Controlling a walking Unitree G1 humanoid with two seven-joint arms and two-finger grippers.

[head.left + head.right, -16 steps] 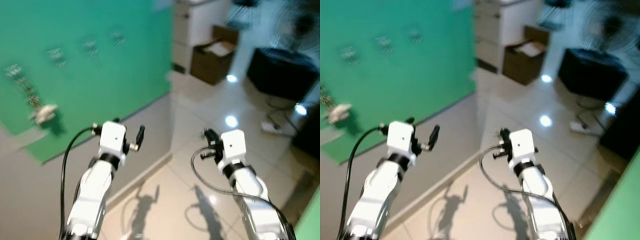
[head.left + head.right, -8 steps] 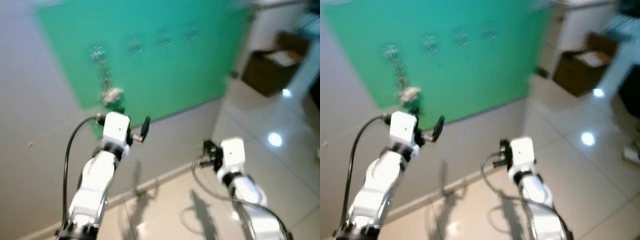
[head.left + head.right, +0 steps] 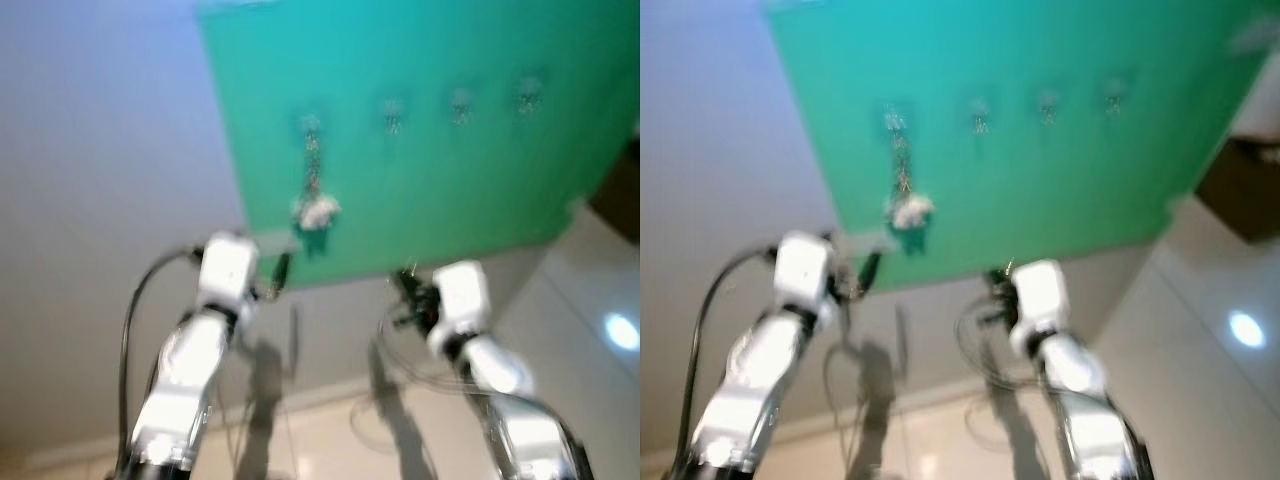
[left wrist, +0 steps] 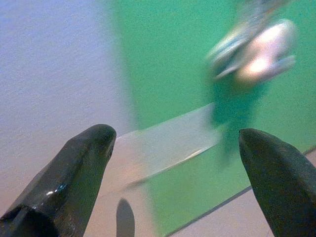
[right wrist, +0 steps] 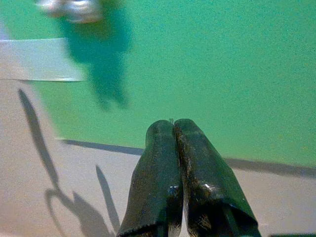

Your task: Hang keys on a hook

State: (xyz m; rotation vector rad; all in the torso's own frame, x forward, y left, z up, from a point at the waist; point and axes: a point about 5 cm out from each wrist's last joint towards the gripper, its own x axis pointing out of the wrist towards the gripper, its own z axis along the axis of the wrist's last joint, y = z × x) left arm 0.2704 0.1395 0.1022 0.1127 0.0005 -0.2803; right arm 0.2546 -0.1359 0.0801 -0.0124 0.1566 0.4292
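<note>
A bunch of keys with a white fob [image 3: 316, 210] hangs on a short chain from the leftmost hook [image 3: 311, 124] of a green board [image 3: 430, 190] on the wall. Three more hooks [image 3: 460, 105] run along the board to the right and look bare, though the picture is blurred. My left gripper [image 3: 279, 272] is raised just below and left of the keys, open, its fingers [image 4: 79, 163] wide apart with nothing between them; the fob [image 4: 261, 49] sits beyond them. My right gripper [image 3: 404, 285] is held up below the board, shut [image 5: 173, 124], apart from the keys [image 5: 69, 7].
A strip of grey tape [image 3: 270, 243] holds the board's lower left corner to the pale wall. Glossy floor tiles [image 3: 600, 340] lie to the right, with a brown box [image 3: 1250, 190] further right. A skirting line runs along the wall's foot.
The whole picture has swung left and closer to the wall, so the camera has turned; the green board now faces me. Both arms stay raised, left open, right shut.
</note>
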